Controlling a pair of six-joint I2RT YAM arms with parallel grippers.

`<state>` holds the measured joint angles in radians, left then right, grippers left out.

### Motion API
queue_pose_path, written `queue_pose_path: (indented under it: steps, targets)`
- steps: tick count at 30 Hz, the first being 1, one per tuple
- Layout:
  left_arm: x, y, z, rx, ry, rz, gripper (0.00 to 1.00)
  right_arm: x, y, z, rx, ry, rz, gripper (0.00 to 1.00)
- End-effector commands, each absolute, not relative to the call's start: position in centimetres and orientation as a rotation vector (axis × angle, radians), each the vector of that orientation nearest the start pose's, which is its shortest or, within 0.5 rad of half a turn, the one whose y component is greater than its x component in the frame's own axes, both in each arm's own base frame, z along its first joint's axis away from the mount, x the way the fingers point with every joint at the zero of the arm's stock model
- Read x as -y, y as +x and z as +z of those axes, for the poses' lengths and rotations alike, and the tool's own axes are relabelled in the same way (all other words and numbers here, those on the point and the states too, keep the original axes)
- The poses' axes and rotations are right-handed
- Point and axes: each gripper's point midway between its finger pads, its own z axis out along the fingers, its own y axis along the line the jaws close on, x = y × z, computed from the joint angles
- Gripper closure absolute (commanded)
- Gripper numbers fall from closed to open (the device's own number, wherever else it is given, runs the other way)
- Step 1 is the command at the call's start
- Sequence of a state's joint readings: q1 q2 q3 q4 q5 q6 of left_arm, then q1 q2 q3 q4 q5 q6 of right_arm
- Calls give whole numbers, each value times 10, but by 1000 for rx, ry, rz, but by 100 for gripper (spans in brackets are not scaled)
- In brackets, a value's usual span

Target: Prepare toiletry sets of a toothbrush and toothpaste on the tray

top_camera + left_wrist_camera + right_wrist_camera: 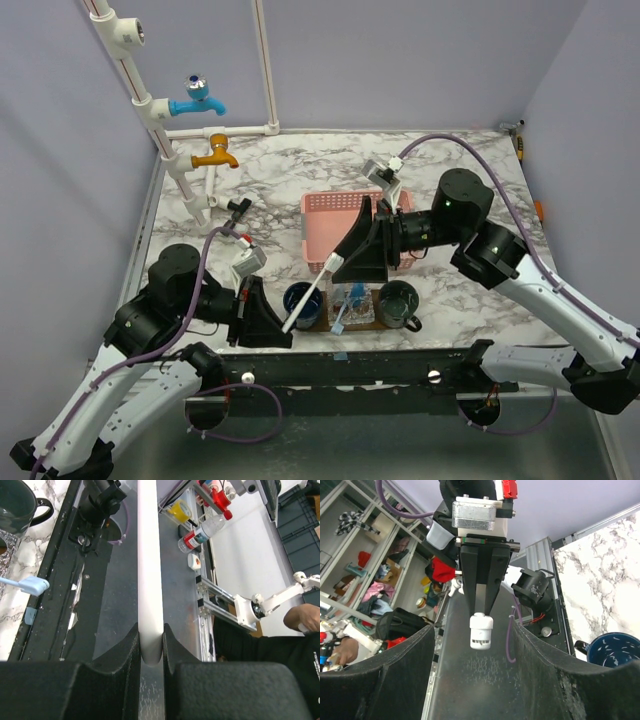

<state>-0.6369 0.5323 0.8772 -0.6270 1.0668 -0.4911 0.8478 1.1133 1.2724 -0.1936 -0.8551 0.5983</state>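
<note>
My left gripper (283, 326) is shut on the lower end of a white toothbrush (308, 296), which slants up and right past a blue mug (299, 300). In the left wrist view the handle (149, 570) runs straight up from between the closed jaws (151, 635). My right gripper (358, 272) is open and empty, above the dark wood tray (325, 318), facing the left gripper. The toothbrush head (481, 630) shows end-on between its spread jaws (472, 647). A light-blue toothbrush (345, 312) leans in a clear glass on the tray; its head shows in the left wrist view (31, 585). I see no red-capped toothpaste tube.
A dark green mug (399, 304) stands at the tray's right end and also shows in the left wrist view (15, 505). A pink slotted basket (330, 225) sits behind the tray, partly under the right arm. Taps and white pipes (195, 130) stand at the back left.
</note>
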Motion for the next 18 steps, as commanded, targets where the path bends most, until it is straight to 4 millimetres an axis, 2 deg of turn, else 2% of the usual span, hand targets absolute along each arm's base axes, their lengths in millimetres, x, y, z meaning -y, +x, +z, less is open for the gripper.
queue_pose_path:
  steps: [1,11,18]
  targets:
    - [202,-2,310,-1831,1056,-1706,100,-329,85,413,-1628,-1035,1774,36]
    - [202,-3,307,-1833,1071,-1714,100,-334,87,405,-1666,-1053,1780,51]
    - [202,-3,306,-1835,1070,-1712,100,-335,88,401,-1676,-1061,1790,71]
